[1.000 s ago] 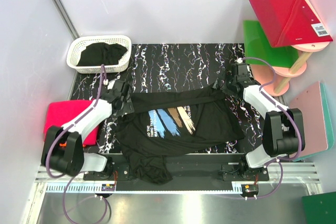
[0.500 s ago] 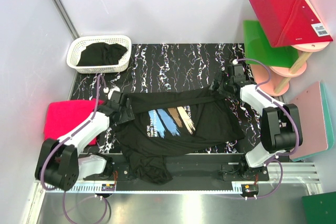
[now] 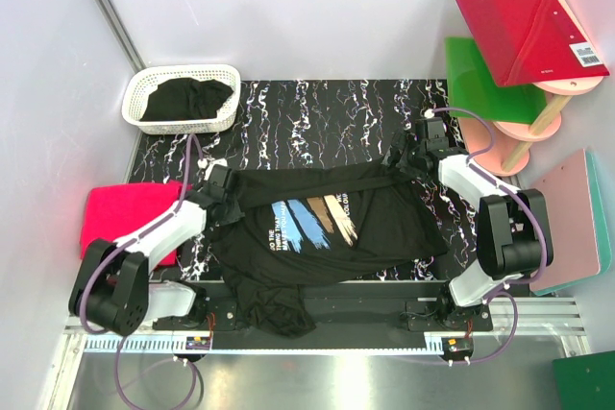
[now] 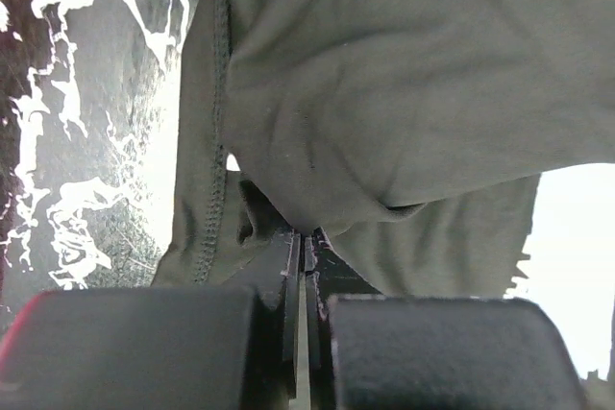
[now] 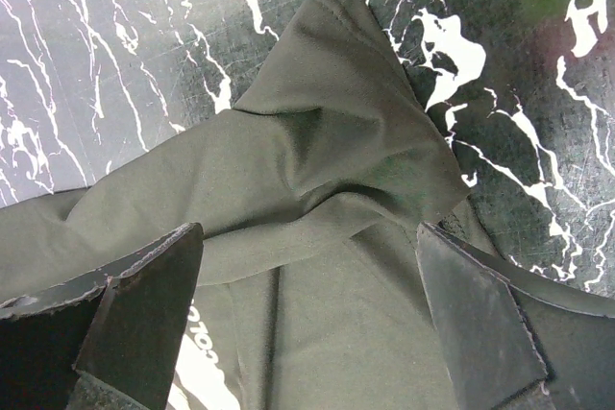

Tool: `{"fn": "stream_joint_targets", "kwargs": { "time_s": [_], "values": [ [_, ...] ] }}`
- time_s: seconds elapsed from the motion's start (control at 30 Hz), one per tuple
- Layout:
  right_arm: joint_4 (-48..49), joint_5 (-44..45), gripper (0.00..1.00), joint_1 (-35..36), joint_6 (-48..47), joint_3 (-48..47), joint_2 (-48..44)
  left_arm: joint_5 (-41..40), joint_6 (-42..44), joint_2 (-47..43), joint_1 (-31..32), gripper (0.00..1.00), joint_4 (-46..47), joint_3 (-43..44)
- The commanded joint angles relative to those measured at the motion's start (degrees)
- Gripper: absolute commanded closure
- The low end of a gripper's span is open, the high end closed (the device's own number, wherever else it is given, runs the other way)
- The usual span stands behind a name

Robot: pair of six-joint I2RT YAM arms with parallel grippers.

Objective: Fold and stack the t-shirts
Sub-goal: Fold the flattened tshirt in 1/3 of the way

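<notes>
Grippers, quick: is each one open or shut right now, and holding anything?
Left gripper: shut, pinching the printed t-shirt at its edge.
Right gripper: open, holding nothing, above the same shirt.

Printed black tee (image 3: 322,228) lies spread but rumpled mid surface (image 3: 317,108), near end bunched btwn my bases. My L gripper (image 3: 221,199) sits at its left corner, R gripper (image 3: 402,160) at its far right corner. Folded pink tee (image 3: 110,213) lies partly under my L arm. White basket (image 3: 135,108) sits far left w/ another black tee (image 3: 187,98) inside. Red board (image 3: 528,31) and green board (image 3: 476,79) stand far right.
</notes>
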State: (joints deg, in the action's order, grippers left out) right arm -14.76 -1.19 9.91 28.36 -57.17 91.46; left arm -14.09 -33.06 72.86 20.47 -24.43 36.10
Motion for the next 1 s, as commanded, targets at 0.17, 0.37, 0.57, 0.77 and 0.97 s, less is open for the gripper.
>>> {"fn": "stream_joint_targets", "kwargs": {
  "time_s": [0.17, 0.37, 0.57, 0.77, 0.97],
  "values": [
    [2.81, -1.45, 0.0, 1.78, 0.38, -0.49, 1.53, 2.57, 1.24, -9.93, 0.36, 1.0, -0.18, 13.45],
    [3.07, -1.62, 0.0, 2.22, 0.12, -0.58, 2.41, 7.76, 1.42, -8.35, 0.27, 1.0, -3.96, 21.55],
    [3.25, -2.06, 0.0, 2.3, -0.58, -0.66, 3.64, 16.0, 0.55, -7.47, -0.34, 0.98, -7.83, 22.09],
    [3.78, -3.29, 0.0, 2.3, -0.85, -1.28, 5.3, 23.22, -3.15, -11.85, -0.43, 0.97, -10.55, 16.47],
    [4.04, -3.91, 0.0, 2.74, -0.85, -2.07, 7.94, 21.39, -4.03, -15.2, -0.78, 0.94, -17.22, 14.44]
  ]
}}
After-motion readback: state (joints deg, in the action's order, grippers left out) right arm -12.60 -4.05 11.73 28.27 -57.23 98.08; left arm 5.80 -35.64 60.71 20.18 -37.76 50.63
